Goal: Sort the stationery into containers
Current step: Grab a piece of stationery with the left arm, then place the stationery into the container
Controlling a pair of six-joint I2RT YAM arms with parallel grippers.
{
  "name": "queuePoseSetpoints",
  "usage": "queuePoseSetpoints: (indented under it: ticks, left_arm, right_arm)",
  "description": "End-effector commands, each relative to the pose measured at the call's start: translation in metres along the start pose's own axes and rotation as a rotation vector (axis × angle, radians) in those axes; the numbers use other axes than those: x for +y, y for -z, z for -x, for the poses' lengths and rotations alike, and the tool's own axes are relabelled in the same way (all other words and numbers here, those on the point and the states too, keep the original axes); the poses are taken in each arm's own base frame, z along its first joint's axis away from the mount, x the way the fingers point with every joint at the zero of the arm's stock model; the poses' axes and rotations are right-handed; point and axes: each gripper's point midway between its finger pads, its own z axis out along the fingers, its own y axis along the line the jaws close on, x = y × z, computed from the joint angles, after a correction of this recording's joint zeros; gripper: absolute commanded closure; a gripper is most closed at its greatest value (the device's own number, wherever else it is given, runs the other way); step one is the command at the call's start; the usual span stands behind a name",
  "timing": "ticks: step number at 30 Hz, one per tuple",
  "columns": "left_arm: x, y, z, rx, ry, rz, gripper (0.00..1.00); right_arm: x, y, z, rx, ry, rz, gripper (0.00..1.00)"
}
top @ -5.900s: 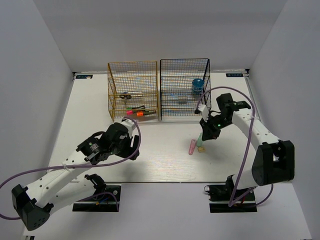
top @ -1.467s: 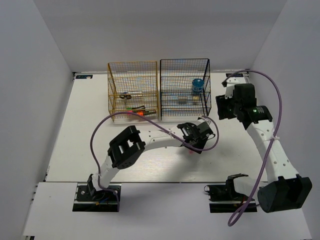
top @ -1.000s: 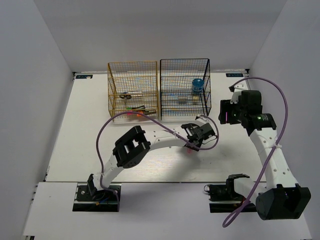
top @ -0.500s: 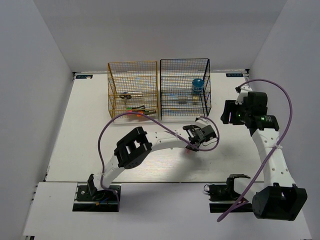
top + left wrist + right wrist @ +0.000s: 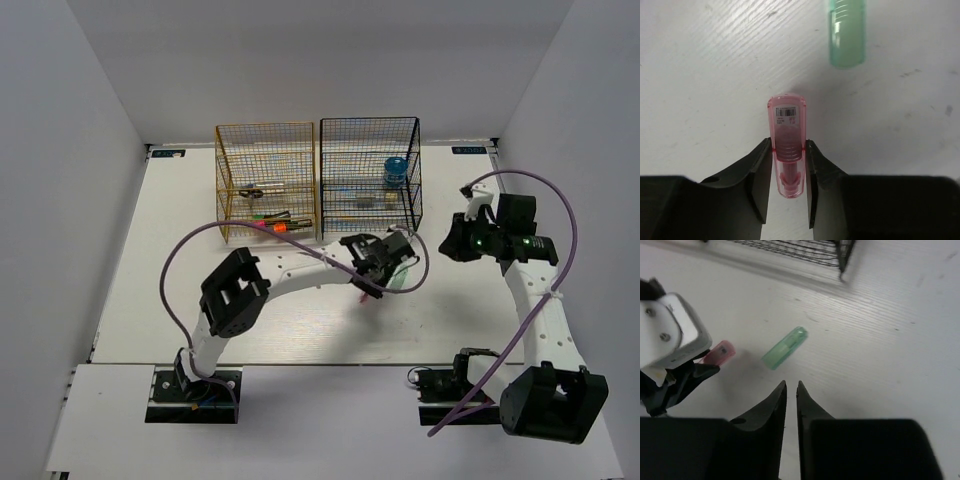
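Gold-yellow rack (image 5: 265, 180) and black rack (image 5: 368, 180) stand at the far side of the table (image 5: 180, 290). My left end effector (image 5: 788, 150) pinches the pink stick (image 5: 787, 132) around its middle, but it may pivot or snag on the mesh. My right end effector (image 5: 790, 387) is pressed together and empty. The green stick (image 5: 846, 35) lies loose just beyond the pink one, where it could get knocked.

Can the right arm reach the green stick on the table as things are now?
Probably yes. The green stick lies alone on the table, just ahead of the right fingers, which are shut and empty. The left fingers, holding the pink stick, are close beside and might crowd the approach.
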Motion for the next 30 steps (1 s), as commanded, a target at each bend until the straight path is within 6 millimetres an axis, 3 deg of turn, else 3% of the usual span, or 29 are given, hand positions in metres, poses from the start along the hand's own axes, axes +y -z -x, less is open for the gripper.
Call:
queuePoseSetpoints:
  ticks: [1, 2, 3, 4, 5, 6, 8, 13, 19, 20, 30]
  left_arm:
    - [-0.002, 0.087, 0.066, -0.160, -0.158, -0.205, 1.00]
    - [0.010, 0.090, 0.074, -0.165, -0.165, -0.206, 1.00]
    - [0.022, 0.103, 0.088, -0.193, -0.233, -0.209, 1.00]
    - [0.027, 0.106, 0.090, -0.192, -0.269, -0.212, 1.00]
    - [0.034, 0.108, 0.095, -0.199, -0.293, -0.201, 1.00]
    - [0.050, 0.112, 0.109, -0.232, -0.337, -0.175, 1.00]
    - [0.061, 0.114, 0.123, -0.266, -0.469, -0.174, 1.00]
    - [0.078, 0.115, 0.169, -0.416, -0.707, -0.110, 1.00]
    - [0.086, 0.087, 0.184, -0.426, -0.870, -0.060, 1.00]
    - [0.091, 0.084, 0.188, -0.433, -0.878, -0.028, 1.00]
    - [0.119, 0.049, 0.206, -0.473, -0.887, 0.126, 1.00]
  right_arm:
    - [0.048, 0.012, -0.006, -0.026, 0.123, 0.290, 0.79]
    - [0.050, 0.012, -0.009, -0.024, 0.170, 0.318, 0.65]
    - [0.057, 0.014, -0.014, -0.018, 0.175, 0.365, 0.57]
    - [0.064, 0.016, -0.016, -0.023, 0.183, 0.405, 0.55]
    - [0.064, 0.014, -0.021, -0.015, 0.214, 0.421, 0.58]
    - [0.068, 0.016, -0.023, -0.015, 0.219, 0.451, 0.69]
    - [0.069, 0.015, -0.026, -0.010, 0.260, 0.475, 1.00]
    - [0.090, 0.024, -0.040, -0.003, 0.321, 0.654, 1.00]
    - [0.106, 0.035, -0.053, -0.127, 0.523, 0.757, 0.90]
    - [0.106, 0.033, -0.060, -0.125, 0.512, 0.754, 0.90]
    - [0.102, 0.028, -0.057, -0.145, 0.527, 0.728, 0.88]
